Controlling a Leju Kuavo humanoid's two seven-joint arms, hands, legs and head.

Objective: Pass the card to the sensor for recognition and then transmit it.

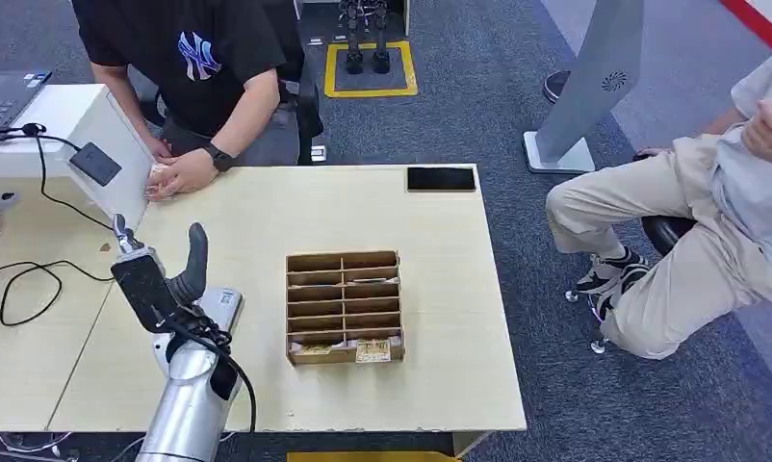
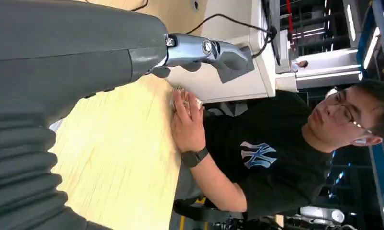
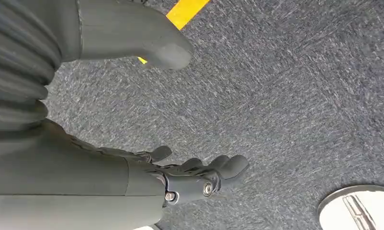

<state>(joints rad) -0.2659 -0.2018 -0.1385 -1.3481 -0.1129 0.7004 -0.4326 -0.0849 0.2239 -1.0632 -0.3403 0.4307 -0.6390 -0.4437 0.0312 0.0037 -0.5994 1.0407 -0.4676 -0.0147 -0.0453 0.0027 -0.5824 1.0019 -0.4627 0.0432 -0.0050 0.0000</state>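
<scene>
- The worktop point(image 1: 440, 250) carries a cardboard rack point(image 1: 344, 306) near its middle. What look like cards point(image 1: 373, 351) sit in the rack's nearest slots. A dark phone point(image 1: 441, 178) lies at the far edge.
- A person in a black shirt point(image 1: 199, 48) sits at the far left corner with both hands on something small; you cannot tell if it is a card.
- The sensor point(image 1: 95, 164), a dark pad, sits on the sloped white stand, far left of the rack.
- Your left robot hand point(image 1: 161, 274) is raised over the near-left worktop. Its thumb stands up, its fingers point toward the sensor, and it holds nothing, fingers apart.
- Your right robot hand point(image 3: 199, 175) hangs over grey carpet, fingers loosely spread and empty.
- No card is held, so the step looks like fetching one. Bring the left robot hand right to the rack's near slots, pinch one card by its edge, then present it flat to the sensor, clear of the person's hands.
</scene>
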